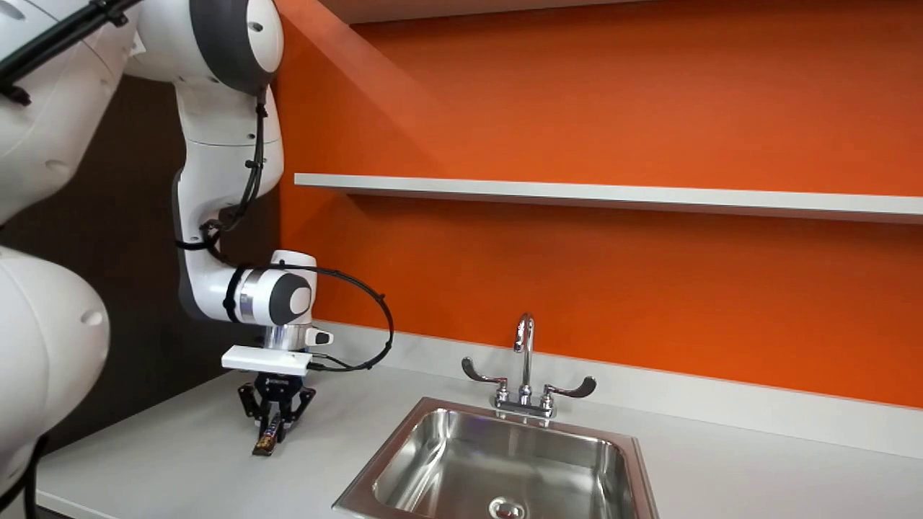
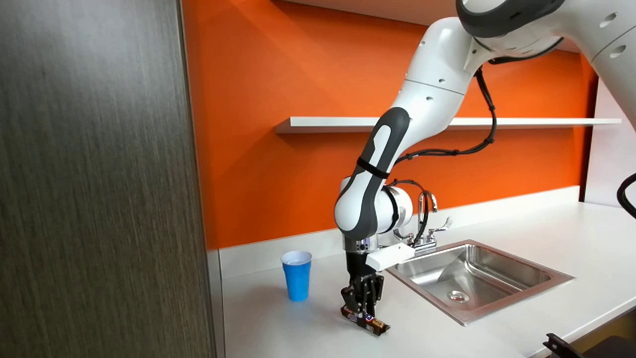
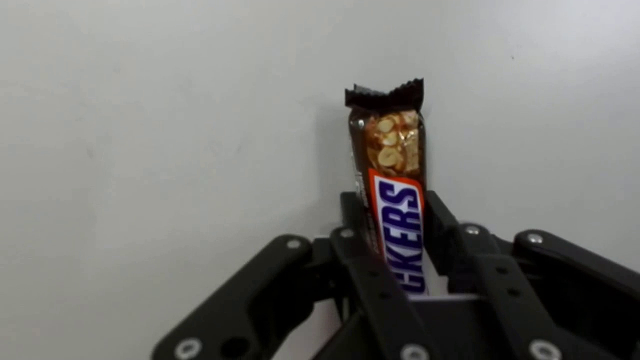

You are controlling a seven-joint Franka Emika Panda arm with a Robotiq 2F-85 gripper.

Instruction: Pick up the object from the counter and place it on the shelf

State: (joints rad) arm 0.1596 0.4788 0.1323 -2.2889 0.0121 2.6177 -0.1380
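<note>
The tool (image 3: 393, 201) grips a bar (image 3: 394, 182) lettered "…CKERS"; a blue cup (image 2: 297, 279) stands near a back corner of the surface (image 2: 271, 330)

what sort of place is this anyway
Probably a kitchen or break room; home or office, I can't tell. The signs are a steel sink, its faucet and the pale counter around the sink.
</note>
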